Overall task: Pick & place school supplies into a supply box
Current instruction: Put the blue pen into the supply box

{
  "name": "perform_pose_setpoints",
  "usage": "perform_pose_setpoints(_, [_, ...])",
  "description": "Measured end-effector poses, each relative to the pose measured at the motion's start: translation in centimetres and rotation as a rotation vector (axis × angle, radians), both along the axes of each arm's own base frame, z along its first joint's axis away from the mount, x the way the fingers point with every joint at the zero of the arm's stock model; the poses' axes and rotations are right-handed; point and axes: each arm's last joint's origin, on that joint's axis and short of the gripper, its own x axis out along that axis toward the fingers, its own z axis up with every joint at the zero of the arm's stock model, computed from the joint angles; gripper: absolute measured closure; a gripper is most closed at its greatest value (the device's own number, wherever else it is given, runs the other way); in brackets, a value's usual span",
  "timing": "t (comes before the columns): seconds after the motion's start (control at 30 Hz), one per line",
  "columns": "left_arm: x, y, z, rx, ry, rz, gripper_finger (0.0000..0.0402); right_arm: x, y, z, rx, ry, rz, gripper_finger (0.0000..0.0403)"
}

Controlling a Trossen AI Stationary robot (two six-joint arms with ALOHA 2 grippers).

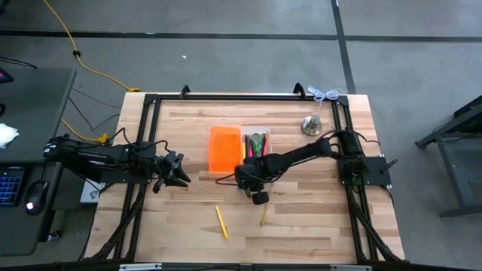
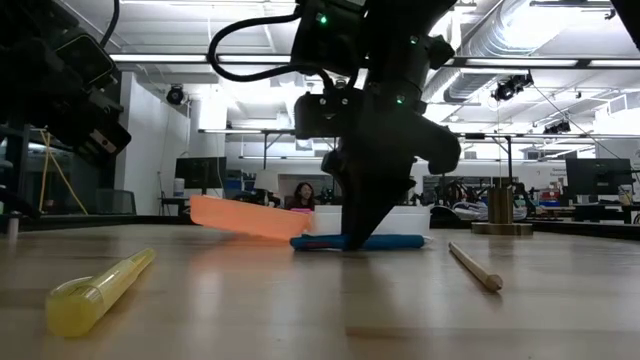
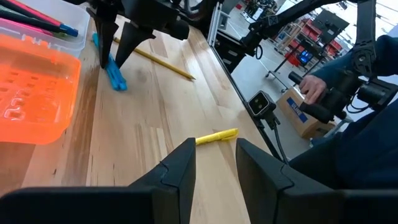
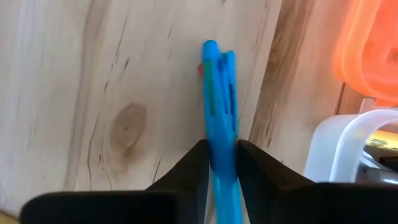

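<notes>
1. The right gripper (image 4: 221,163) stands over the middle of the table, just in front of the supply box (image 1: 239,147), with its fingers pressed on either side of a blue pen (image 4: 219,106). The pen lies flat on the wood; whether the grip is firm I cannot tell.
2. The pen's long axis runs straight out between the right fingers, so the jaws cross it squarely near its middle. In the low view it lies level, parallel to the box's near side and just in front of the clear tray (image 2: 400,219).
3. The tray holding pens already sits just behind the pen, with the orange half (image 1: 224,147) beside it, so the coming move looks like a short lift and carry away from the table's front edge.
4. The left gripper (image 3: 212,165) hovers near the table's left edge, its fingers parted and holding nothing, well apart from the pen. The right arm is plainly the nearer one.
5. A yellow highlighter (image 1: 221,222) and a wooden pencil (image 1: 263,216) lie nearer the front edge, not yet boxed.
</notes>
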Motion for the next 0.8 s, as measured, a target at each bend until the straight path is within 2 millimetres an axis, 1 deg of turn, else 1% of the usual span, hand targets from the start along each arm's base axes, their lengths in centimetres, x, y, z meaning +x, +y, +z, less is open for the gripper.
perform_pose_setpoints(0.17, [0.0,0.0,0.0,0.000,0.000,0.000,0.0257,0.1,0.0,0.1,0.028,0.000,-0.015,0.0369])
perform_pose_setpoints(0.27, [0.0,0.0,0.0,-0.003,0.002,0.000,0.0257,0.4,0.2,0.4,0.053,-0.014,-0.006,0.0382])
perform_pose_setpoints(0.4, [0.0,0.0,0.0,-0.012,0.007,0.003,0.0257,1.0,0.4,1.1,0.074,-0.040,0.003,0.0381])
perform_pose_setpoints(0.53, [0.0,0.0,0.0,-0.012,0.007,0.003,0.0257,1.8,0.8,2.0,0.144,-0.074,0.026,0.0374])
perform_pose_setpoints(0.8, [0.0,0.0,0.0,-0.012,0.009,0.003,0.0257,2.9,1.5,4.2,0.284,-0.117,0.032,0.0384])
